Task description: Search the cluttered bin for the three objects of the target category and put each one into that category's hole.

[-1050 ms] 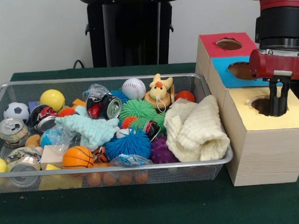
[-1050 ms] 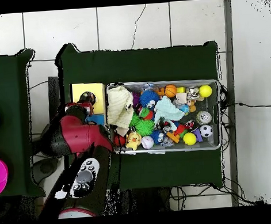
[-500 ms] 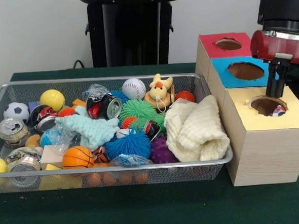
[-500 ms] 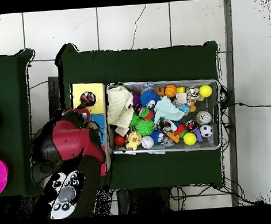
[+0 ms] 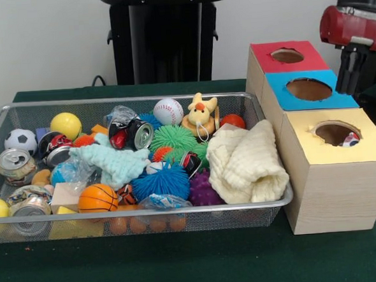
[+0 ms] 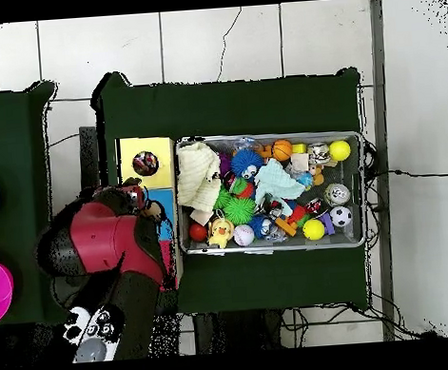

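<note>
One tool (image 5: 351, 73) above blue box (image 5: 309, 90), grip state unclear; cream cloth (image 5: 247, 163) beside boxes.

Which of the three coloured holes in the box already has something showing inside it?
The yellow hole, nearest the camera: a small object peeks at its rim. The blue hole and red hole look empty.

A wire bin (image 6: 364, 188) of mixed toys sits at centre on a dark green cloth (image 6: 232, 106). Inside, a cream towel (image 6: 198, 175) fills its left end. Left of the bin stands a yellow box (image 6: 126, 154) with a hole. The red arm (image 6: 103, 244) covers the lower left.
</note>
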Controlling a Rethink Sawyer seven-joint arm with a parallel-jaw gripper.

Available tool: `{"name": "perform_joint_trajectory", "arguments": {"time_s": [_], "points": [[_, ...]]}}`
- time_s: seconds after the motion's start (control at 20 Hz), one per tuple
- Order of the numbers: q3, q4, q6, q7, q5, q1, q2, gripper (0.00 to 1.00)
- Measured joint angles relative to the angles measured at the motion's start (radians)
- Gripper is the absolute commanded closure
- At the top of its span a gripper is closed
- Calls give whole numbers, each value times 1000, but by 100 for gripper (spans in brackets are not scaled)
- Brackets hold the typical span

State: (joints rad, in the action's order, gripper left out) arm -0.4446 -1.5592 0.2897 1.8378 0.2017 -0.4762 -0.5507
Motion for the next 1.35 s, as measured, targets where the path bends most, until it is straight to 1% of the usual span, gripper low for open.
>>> {"name": "perform_joint_trajectory", "arguments": {"time_s": [0.15,0.4,0.65,1.0,1.35], "points": [[-8,7,24,0,0,6,-27,100],[-6,8,11,0,-1,31,-46,100],[-6,8,7,0,-8,51,-56,100],[-8,8,7,0,-12,56,-64,100],[-10,8,7,0,-14,68,-90,100]]}}
